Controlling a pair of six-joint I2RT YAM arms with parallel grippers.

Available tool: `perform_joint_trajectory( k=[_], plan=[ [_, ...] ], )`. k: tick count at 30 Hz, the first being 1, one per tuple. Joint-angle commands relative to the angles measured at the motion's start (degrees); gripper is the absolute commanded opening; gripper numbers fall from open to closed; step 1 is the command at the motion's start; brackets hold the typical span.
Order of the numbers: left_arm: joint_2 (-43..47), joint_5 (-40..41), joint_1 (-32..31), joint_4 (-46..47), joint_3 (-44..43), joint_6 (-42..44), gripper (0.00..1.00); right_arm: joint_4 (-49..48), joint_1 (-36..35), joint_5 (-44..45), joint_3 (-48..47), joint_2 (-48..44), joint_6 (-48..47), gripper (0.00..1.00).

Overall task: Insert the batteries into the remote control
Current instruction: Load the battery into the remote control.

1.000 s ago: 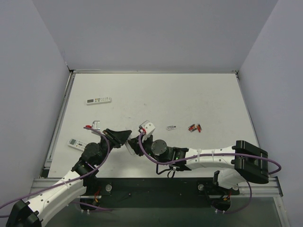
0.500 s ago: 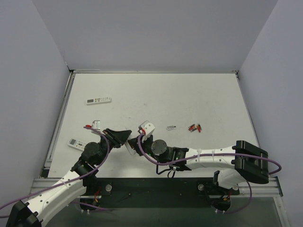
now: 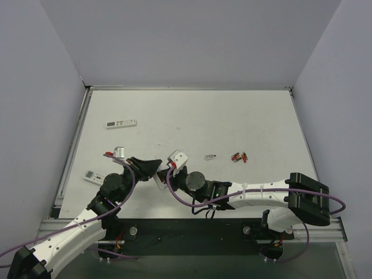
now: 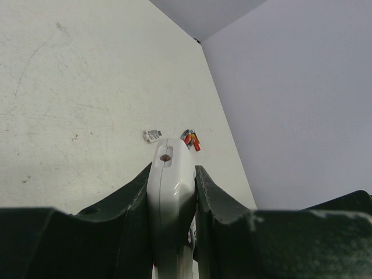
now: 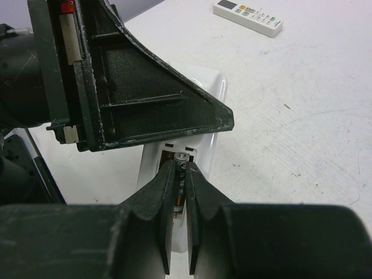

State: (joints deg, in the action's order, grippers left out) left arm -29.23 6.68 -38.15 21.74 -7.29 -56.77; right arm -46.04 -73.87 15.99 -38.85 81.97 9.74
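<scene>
most of the job looks left: on the worktop, lower centre, the left pincer clamps the remote control, its bay open; the right pincer pinches one battery at that bay, not clearly seated; spare batteries lie centre-right.

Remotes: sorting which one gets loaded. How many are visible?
3: a slim remote at back left, a display remote by the left edge, the held remote in the left gripper. More may be hidden.

One battery shows only its top end between the fingers of the right gripper. The remote control runs off the left wrist view's bottom edge.
</scene>
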Motion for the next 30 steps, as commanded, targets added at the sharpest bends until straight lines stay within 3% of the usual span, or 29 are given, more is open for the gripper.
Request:
perform_joint_trajectory(
  k=[1,30],
  plan=[
    [1.72,-3.16,-0.34,5.34,-5.1,-0.45,0.0,2.53,0.57,2.12,0.62,0.73,-0.6,0.0],
    [-2.41,-4.74,-0.43,6.39,-5.28,-0.36,0.0,3.24,0.57,2.21,-0.26,-0.67,2.66,0.25]
  ],
)
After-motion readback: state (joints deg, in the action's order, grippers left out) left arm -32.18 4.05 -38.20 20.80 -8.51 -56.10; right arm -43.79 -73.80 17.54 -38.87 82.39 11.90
